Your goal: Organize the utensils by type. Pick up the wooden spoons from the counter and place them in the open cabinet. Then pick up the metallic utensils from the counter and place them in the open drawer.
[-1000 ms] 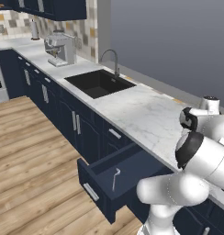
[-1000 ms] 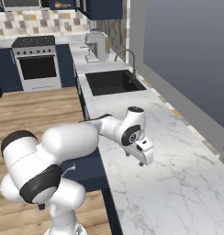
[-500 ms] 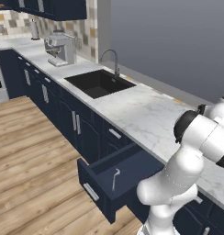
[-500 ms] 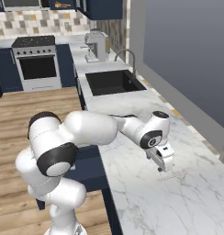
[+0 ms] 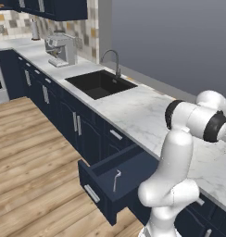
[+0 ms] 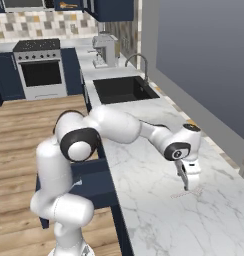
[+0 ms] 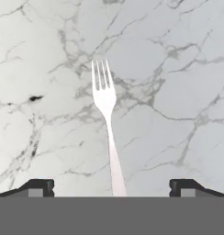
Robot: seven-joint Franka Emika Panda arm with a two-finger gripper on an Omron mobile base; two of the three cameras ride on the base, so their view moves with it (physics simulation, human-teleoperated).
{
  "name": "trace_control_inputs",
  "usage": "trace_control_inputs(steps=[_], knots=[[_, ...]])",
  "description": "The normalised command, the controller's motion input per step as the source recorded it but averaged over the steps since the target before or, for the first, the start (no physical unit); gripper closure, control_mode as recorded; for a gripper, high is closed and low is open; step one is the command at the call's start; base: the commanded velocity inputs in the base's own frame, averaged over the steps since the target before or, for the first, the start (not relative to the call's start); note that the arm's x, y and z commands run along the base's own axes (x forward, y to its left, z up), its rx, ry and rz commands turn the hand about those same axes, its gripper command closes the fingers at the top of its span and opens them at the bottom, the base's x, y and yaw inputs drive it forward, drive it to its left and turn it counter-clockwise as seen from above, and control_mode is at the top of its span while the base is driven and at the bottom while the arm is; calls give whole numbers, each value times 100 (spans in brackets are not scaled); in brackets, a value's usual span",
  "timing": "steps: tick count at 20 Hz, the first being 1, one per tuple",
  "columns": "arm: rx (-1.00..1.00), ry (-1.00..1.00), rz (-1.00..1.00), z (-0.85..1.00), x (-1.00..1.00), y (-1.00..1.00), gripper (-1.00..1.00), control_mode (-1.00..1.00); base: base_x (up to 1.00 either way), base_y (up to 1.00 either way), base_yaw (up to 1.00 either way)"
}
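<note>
Over the marble counter [image 6: 144, 210], gripper [image 6: 186, 187] being held wide open just above a silver fork [image 7: 106, 120], another thin utensil [image 5: 116, 179] being kept inside the open drawer [image 5: 112, 187]

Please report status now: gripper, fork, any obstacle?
Gripper open above white marble counter. Thin silver metal fork lies flat between the fingers, not gripped. No obstacle seen.

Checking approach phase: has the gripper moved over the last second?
Yes. The gripper has swung farther along the counter, away from the sink, and now hangs over the fork.
</note>
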Motion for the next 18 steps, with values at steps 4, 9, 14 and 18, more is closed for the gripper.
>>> trace_control_inputs(steps=[4, 9, 14, 18], knots=[[4, 0, -23, -24, 10, -40, -100, -100, 0, 0, 0], [5, 0, -16, -19, 12, -29, -100, -100, 0, 0, 0], [1, 0, -8, -16, 21, -9, -100, -100, 0, 0, 0], [0, 0, -6, -19, 25, 0, -100, -100, 0, 0, 0]])
